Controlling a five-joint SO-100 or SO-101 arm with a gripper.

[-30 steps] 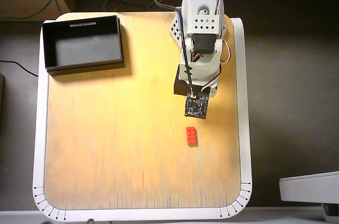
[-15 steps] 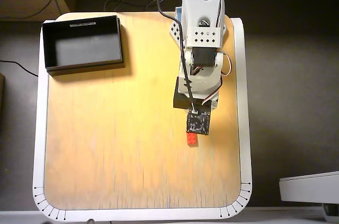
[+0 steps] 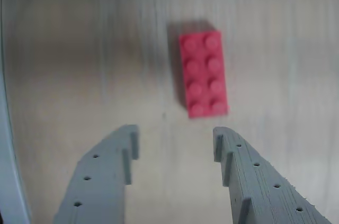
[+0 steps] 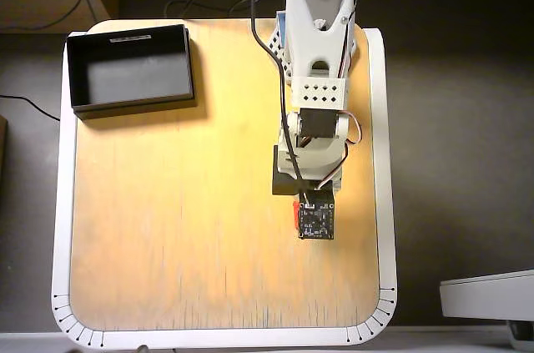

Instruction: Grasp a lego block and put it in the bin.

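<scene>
While the gripper (image 3: pixel 175 139) hangs with its jaws spread wide and empty, the red lego block (image 3: pixel 203 73) lies flat on the wooden table (image 4: pixel 167 228) just beyond the fingertips in the wrist view. This looks like the approach: next, advance until the fingers straddle the block, close, then carry it to the black bin (image 4: pixel 75 78) at the table's far-left corner in the overhead view.

Seemingly glossy plastic lego block (image 3: pixel 203 73)

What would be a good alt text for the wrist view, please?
A red lego block lies flat, studs up, on a pale wooden table, just beyond the open grey gripper. Its jaws stand apart and touch nothing.
</scene>
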